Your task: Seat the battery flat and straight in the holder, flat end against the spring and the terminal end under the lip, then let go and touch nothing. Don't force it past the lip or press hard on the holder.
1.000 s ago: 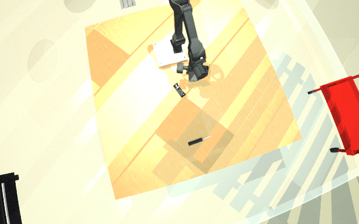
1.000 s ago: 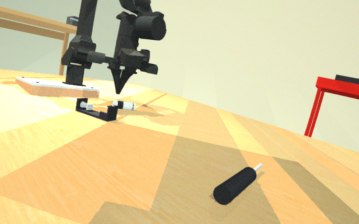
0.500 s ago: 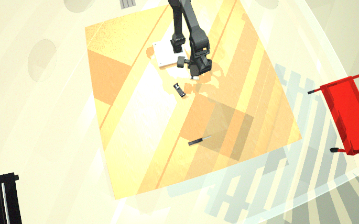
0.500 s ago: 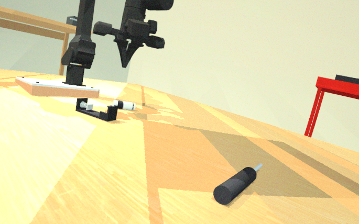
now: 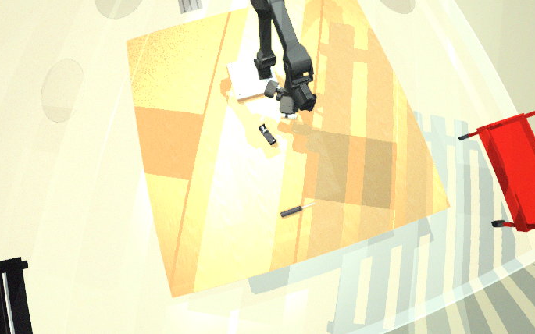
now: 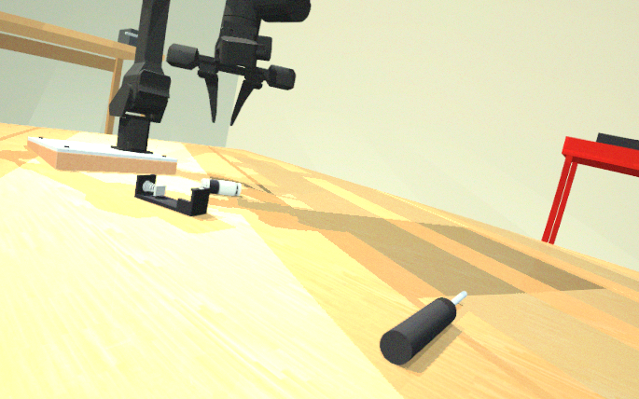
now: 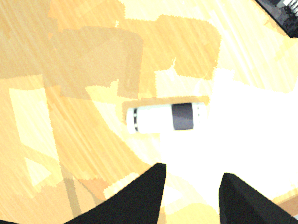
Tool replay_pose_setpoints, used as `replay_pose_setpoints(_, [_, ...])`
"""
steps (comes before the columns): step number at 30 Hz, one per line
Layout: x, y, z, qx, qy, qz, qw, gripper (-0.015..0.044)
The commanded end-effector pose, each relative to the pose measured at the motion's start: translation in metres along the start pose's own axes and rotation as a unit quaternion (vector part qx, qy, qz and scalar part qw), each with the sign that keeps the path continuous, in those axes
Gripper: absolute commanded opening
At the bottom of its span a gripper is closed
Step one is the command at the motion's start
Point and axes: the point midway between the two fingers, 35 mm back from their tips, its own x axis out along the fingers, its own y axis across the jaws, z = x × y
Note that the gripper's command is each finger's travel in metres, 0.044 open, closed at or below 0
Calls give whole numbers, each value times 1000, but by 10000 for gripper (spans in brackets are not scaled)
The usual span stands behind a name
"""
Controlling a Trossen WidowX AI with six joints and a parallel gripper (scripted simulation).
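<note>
The battery [image 5: 288, 116] [image 6: 223, 186] [image 7: 162, 118] lay on the table [image 5: 236, 199] [image 6: 173, 297] [image 7: 95, 150] outside its holder [image 5: 267, 134] [image 6: 170, 201] [image 7: 282, 16] — the claw [image 6: 222, 123] [image 7: 193, 177] hung above, fingers apart, with nothing between them

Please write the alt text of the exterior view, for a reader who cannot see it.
A white battery with a black band lies on the wooden table behind a small black holder; the robot's open claw hangs above, and a black-handled screwdriver lies in front.
</note>
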Motion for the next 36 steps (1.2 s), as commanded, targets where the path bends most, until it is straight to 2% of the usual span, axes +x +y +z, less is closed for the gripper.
replay_pose_setpoints(1, [17,4,-2,176,5,-4,984,210])
replay_pose_setpoints(2, [21,5,-2,222,5,-4,975,231])
replay_pose_setpoints(5, [32,9,-4,356,4,-5,935,231])
replay_pose_setpoints(12, [56,14,-7,612,4,-5,791,231])
replay_pose_setpoints(36, [64,15,-7,618,4,-5,786,231])
